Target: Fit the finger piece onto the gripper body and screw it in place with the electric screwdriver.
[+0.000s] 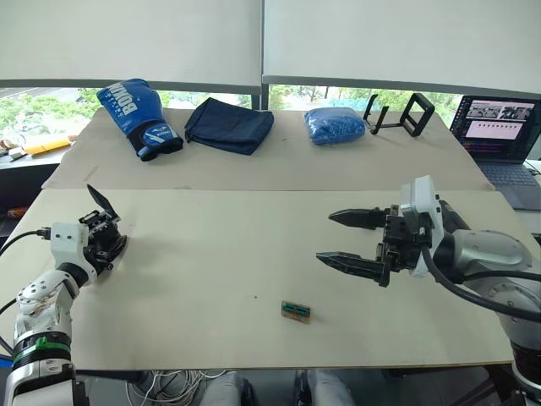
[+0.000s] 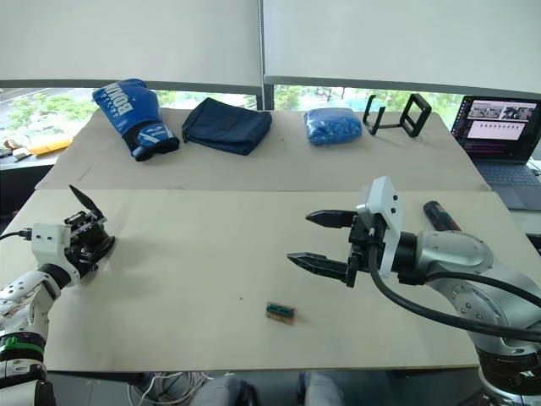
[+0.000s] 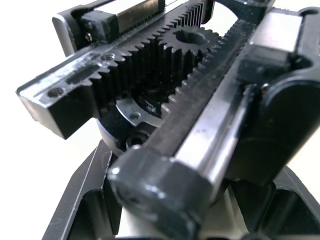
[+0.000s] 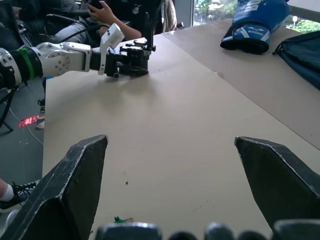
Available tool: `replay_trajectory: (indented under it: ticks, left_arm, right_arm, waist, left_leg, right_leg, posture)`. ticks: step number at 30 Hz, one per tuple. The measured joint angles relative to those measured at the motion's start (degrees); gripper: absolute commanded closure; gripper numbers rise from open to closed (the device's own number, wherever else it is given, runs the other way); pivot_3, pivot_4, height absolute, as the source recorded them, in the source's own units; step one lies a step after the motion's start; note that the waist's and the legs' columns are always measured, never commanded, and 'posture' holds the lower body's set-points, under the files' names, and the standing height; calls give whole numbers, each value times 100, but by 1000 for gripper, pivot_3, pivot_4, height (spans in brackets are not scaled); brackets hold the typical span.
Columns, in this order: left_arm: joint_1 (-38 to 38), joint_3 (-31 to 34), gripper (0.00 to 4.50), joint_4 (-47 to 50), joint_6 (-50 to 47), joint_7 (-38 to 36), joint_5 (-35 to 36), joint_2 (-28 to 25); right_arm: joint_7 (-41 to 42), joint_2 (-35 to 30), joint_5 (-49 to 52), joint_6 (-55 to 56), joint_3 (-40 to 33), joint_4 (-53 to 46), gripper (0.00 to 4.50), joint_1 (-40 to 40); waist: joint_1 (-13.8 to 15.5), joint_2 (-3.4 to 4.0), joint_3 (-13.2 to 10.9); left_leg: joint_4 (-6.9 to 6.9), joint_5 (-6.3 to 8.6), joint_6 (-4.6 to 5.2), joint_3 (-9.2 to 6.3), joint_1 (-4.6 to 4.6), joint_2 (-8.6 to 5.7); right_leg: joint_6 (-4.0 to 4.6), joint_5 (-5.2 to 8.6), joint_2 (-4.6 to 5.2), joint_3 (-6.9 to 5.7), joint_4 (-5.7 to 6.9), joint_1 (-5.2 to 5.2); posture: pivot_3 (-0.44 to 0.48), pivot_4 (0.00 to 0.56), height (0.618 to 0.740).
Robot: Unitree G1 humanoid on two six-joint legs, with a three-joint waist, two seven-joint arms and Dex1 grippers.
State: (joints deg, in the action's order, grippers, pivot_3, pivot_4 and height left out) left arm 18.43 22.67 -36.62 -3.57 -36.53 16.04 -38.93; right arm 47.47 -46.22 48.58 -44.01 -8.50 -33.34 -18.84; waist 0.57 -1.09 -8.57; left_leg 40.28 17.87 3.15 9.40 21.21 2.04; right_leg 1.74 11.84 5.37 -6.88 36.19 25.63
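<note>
right gripper (image 1: pixel 348 239) – jaws wide apart, mid-air

- The gripper body (image 1: pixel 103 237) is a small black assembly with toothed racks and a central gear, clamped between the left gripper's (image 1: pixel 100 245) fingers, one pointed finger sticking upward.
- The electric screwdriver (image 2: pixel 439 215) lies on the table behind the right arm's wrist, only its black end showing.

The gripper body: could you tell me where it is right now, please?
The gripper body sits at the table's left side, held in the left gripper, far from the green-and-tan block.
</note>
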Motion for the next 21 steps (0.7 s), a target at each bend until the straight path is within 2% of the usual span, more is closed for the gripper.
replay_trajectory:
  ticks: [3,5,8,13,16,21]
  left_arm:
    - [-157,4,2124,297,-65,4,39,87]
    - [-555,-36,2124,1032,-287,-3,157,257]
    - [-1258,-625,2124,2872,-859,-55,437,773]
    - [-1437,-1694,2124,4974,-1787,277,634,1429]
    - [-1225,-2289,2124,5553,-2186,1087,294,2065]
    - [-1250,-2969,2124,5685,-2416,2132,-348,2957]
  right_arm:
    - [-8,1,0,0,4,4,0,-74]
    - [5,-3,-5,0,13,10,0,-54]
    - [87,-44,-21,4,69,9,0,58]
    - [85,-73,-55,7,90,-133,0,263]
    - [6,-112,-55,7,68,-352,0,537]
    - [-179,-162,-9,2,-37,-650,0,898]
  waist:
    - [4,0,0]
    - [0,0,0]
    - [58,-7,-4]
    - [40,-21,-12]
    - [2,-21,-12]
    - [-1,-24,-14]
  left_leg:
    - [0,0,0,-2,0,-2]
    - [0,1,1,-3,0,-2]
    - [4,2,6,-15,5,-13]
    - [12,2,6,-29,-1,-10]
    - [11,1,4,-38,-12,-6]
    - [12,0,4,-41,-12,-3]
  right_leg:
    - [-1,0,1,-2,-2,-2]
    - [-3,-1,13,3,-6,-4]
    - [-12,-1,17,-5,-13,-19]
    - [-14,-3,18,7,-13,-32]
    - [-14,-3,15,25,-13,-45]
    - [-14,-3,1,40,-12,-43]
  posture:
    - [0,150,740]
    - [0,150,740]
    - [0,150,740]
    - [0,150,740]
    - [0,150,740]
    - [0,150,740]
